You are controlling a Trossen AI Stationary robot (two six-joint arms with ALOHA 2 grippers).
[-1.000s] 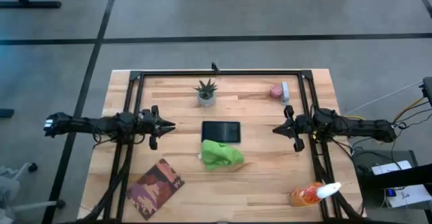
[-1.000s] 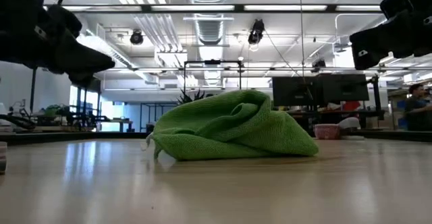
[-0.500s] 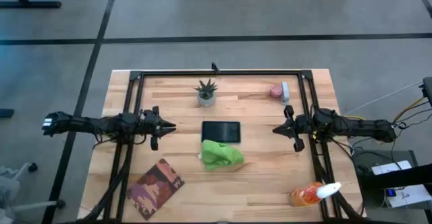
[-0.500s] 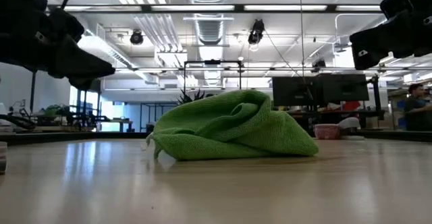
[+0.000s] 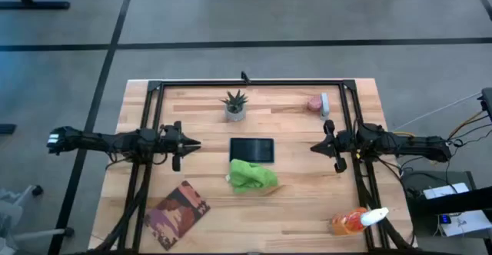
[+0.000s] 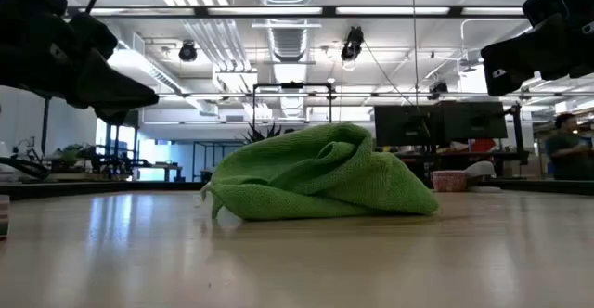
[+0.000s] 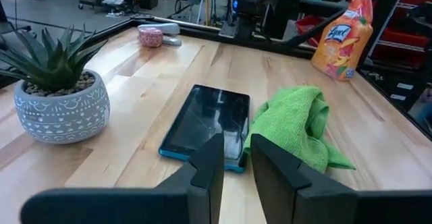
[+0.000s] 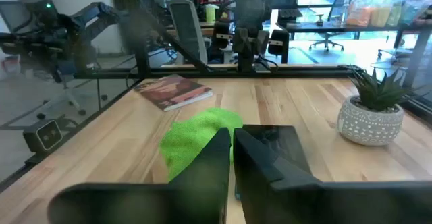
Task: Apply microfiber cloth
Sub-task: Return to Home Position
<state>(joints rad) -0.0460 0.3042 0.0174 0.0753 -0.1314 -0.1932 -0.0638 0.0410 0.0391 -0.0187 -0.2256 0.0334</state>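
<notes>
The lime-green microfiber cloth (image 5: 252, 176) lies crumpled in a heap on the table's middle (image 6: 320, 176), its far edge against the near side of a dark flat tablet (image 5: 252, 149). My left gripper (image 5: 197, 143) hovers above the table to the left of the tablet, its fingers (image 7: 210, 158) a narrow gap apart, with nothing between them. My right gripper (image 5: 314, 147) hovers to the tablet's right, shut and holding nothing (image 8: 232, 143). Both point toward the middle.
A small potted plant (image 5: 235, 105) stands behind the tablet. A patterned book (image 5: 178, 211) lies near the front left. An orange spray bottle (image 5: 357, 220) stands at the front right. A pink and white object (image 5: 317, 103) sits at the far right. A black frame (image 5: 246, 84) runs along the far edge.
</notes>
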